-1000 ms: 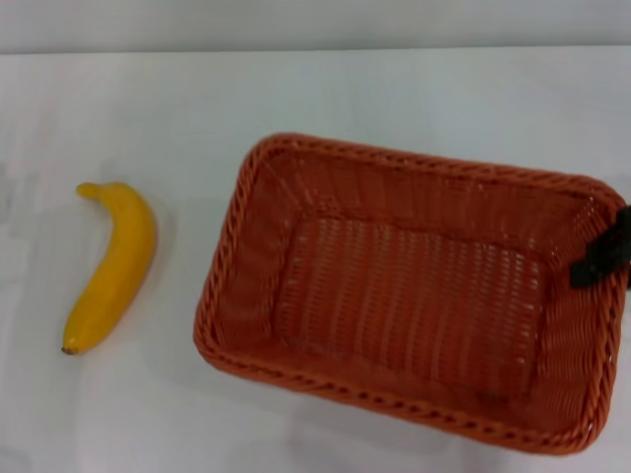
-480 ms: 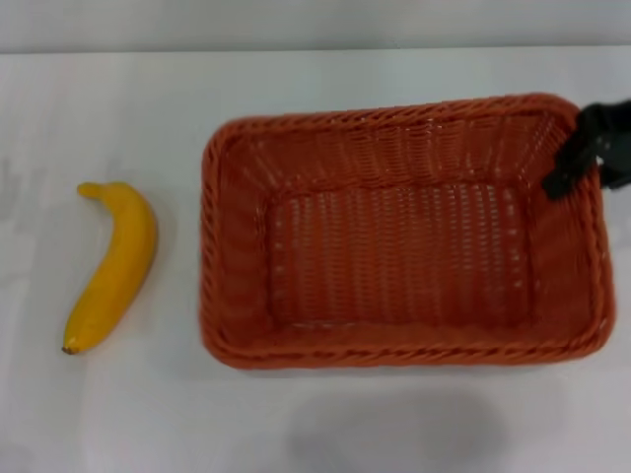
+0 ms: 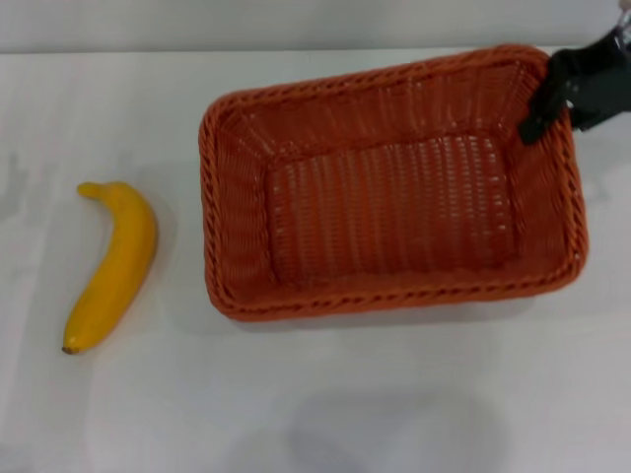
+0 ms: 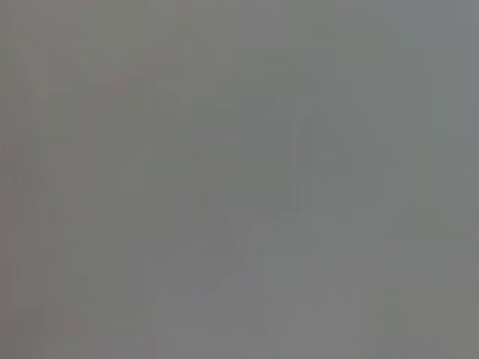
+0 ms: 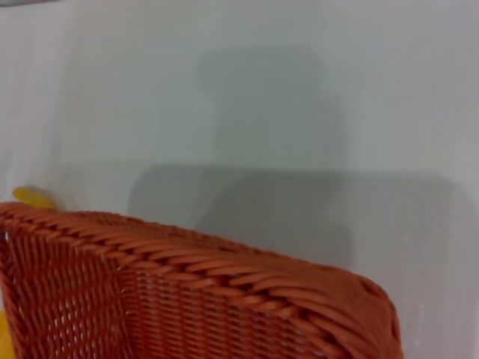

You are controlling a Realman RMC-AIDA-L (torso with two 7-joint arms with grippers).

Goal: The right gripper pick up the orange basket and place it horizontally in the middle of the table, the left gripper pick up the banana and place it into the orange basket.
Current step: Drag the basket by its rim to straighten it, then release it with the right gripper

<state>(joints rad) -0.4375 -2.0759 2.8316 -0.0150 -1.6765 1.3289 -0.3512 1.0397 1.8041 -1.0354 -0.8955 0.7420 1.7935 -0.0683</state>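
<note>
The orange basket (image 3: 235,207) hangs slightly tilted over the white table (image 3: 148,414), casting a shadow toward the near edge. My right gripper (image 3: 544,110), a black tip at the far right, is shut on the basket's far right corner rim. In the right wrist view the braided rim of the orange basket (image 5: 224,280) fills the lower part, with the table (image 5: 262,105) beyond it. The banana (image 3: 110,266) lies on the table to the left of the basket, apart from it; a sliver of the banana (image 5: 30,197) shows past the rim. The left gripper is out of view.
The left wrist view is a plain grey field with nothing to make out. A pale wall strip (image 3: 296,25) runs along the table's far edge. Bare tabletop lies between the banana and the basket and along the near side.
The basket has swung from slanting down to the right to slanting up to the right and shifted toward the far edge. My right gripper moved with it to the far right corner.
</note>
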